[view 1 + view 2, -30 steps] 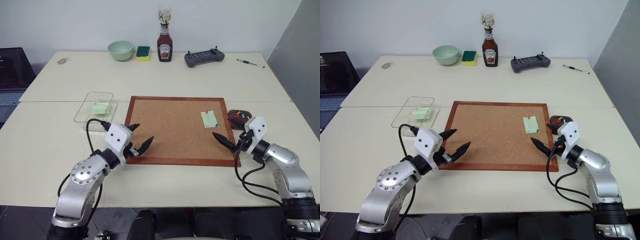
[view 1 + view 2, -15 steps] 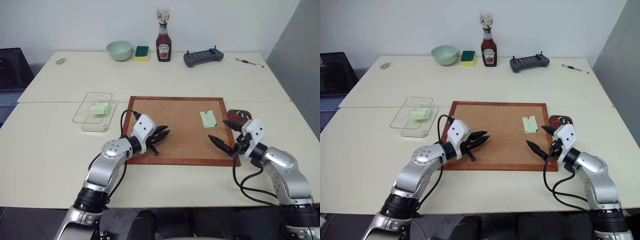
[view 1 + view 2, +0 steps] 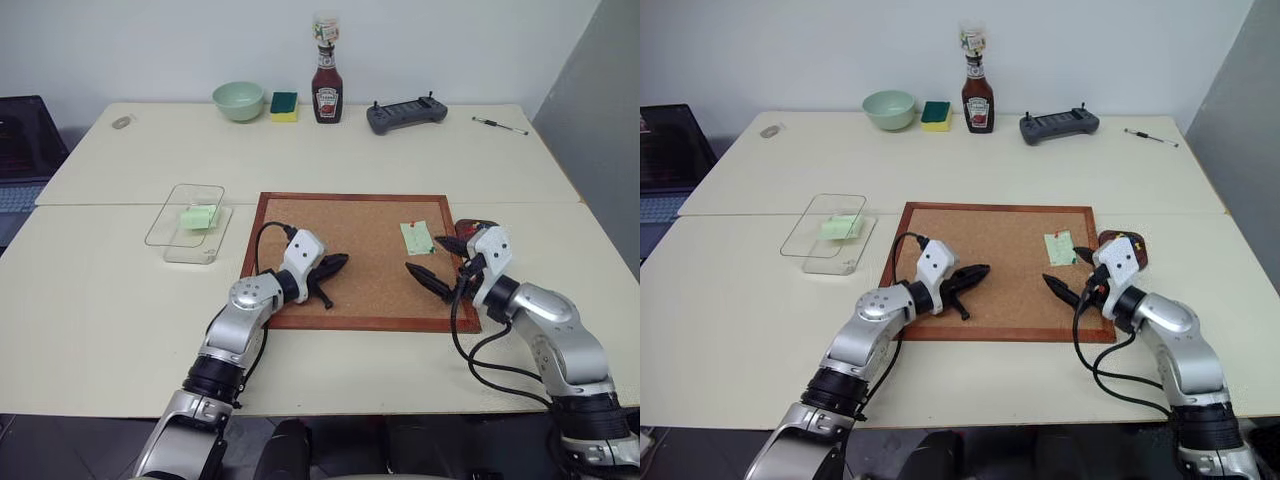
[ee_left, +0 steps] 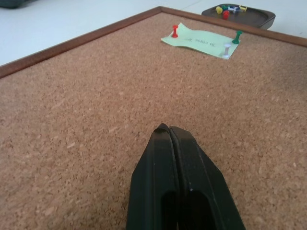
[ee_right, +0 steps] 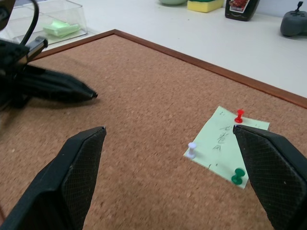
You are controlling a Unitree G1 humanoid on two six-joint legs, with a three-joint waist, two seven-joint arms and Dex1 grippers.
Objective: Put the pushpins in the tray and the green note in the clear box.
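The green note (image 5: 224,143) is pinned to the corkboard (image 3: 350,260) by three pushpins (image 5: 238,115). The right pincer (image 3: 440,262) gapes nearby; the left pincer (image 3: 333,268) is closed, empty. A careless pull could tear the note.

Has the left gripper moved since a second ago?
Yes. The left gripper went from the cork board's near left corner inward over it, toward the green note, jaws now shut.
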